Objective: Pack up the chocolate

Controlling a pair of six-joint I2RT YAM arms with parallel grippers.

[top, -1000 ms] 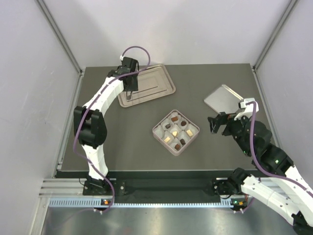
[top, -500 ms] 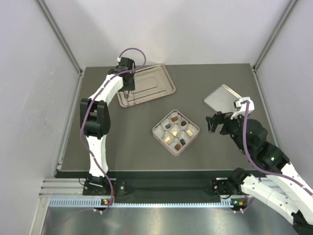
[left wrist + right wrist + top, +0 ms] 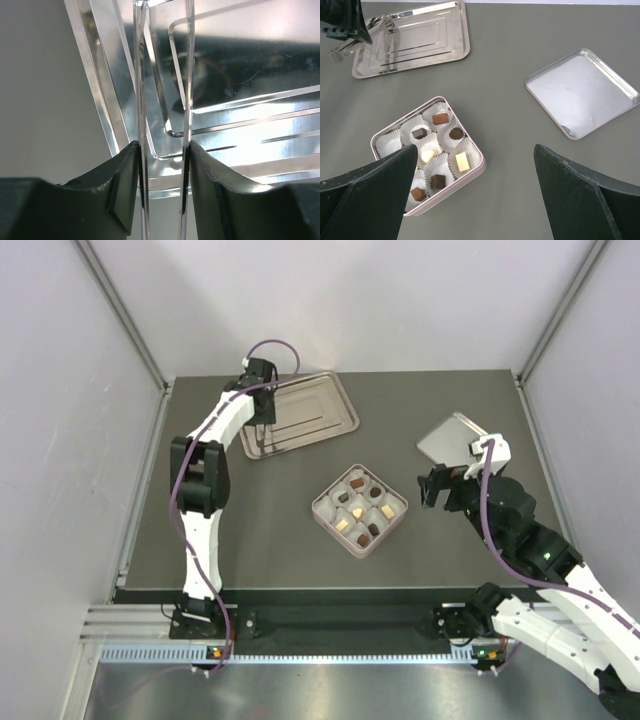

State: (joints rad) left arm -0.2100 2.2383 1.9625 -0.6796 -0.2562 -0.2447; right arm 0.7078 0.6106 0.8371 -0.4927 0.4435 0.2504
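Chocolate [image 3: 428, 155], dark and cream pieces, sits in paper cups inside the pink box [image 3: 452, 186] on the bench [image 3: 530, 45]. The right fingers [image 3: 370, 200] gape wide and empty, just right of the box. The left fingers [image 3: 141, 150], narrowly parted and empty, hover over the silver tray [image 3: 240, 60], beyond the box's left.

We note a matte dark grey table [image 3: 450, 400] filling the middle of the frame, enclosed by plain pale grey walls [image 3: 340, 300] at top, left and right. Metal struts [image 3: 120, 310] run diagonally in both upper corners. A slotted aluminium rail [image 3: 330, 625] crosses the bottom. Light is even and soft.
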